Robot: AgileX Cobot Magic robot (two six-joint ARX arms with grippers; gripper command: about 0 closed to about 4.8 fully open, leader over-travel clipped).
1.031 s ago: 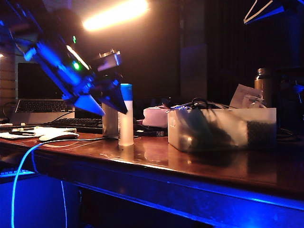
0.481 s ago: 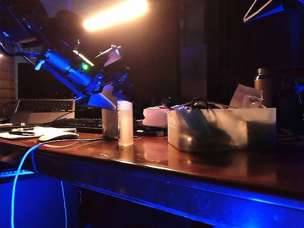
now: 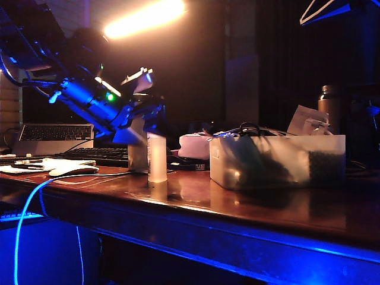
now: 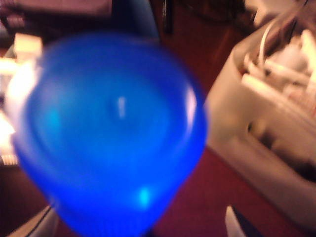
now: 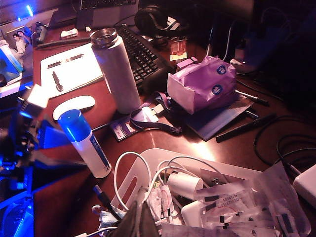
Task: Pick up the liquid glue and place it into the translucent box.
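Observation:
The liquid glue (image 3: 157, 159) stands upright on the wooden table, a slim whitish tube beside the pale flask (image 3: 137, 153). My left gripper (image 3: 141, 126) is open and tilted down over its top, so the cap is hidden in the exterior view. In the left wrist view the blue cap (image 4: 108, 133) fills the picture, blurred, between the two fingertips (image 4: 236, 223). The right wrist view shows the glue (image 5: 88, 145) whole, with the left gripper's fingers just beside it. The translucent box (image 3: 276, 160), full of cables and packets, stands to the glue's right. My right gripper (image 5: 140, 217) hangs shut above the box (image 5: 148, 163).
Behind the glue lie a keyboard (image 5: 140, 54), a laptop (image 3: 53, 133), a notebook with pens (image 5: 69, 71), a white mouse (image 5: 74, 106) and a pinkish pouch (image 5: 205, 84). A lanyard card (image 5: 126, 128) lies next to the flask (image 5: 116, 69). A brown bottle (image 3: 328, 101) stands at the back right.
My left gripper has moved across and tipped down onto the glue's top; the blue cap, seen beside the fingers a second ago, is now covered by them. The glue has not moved.

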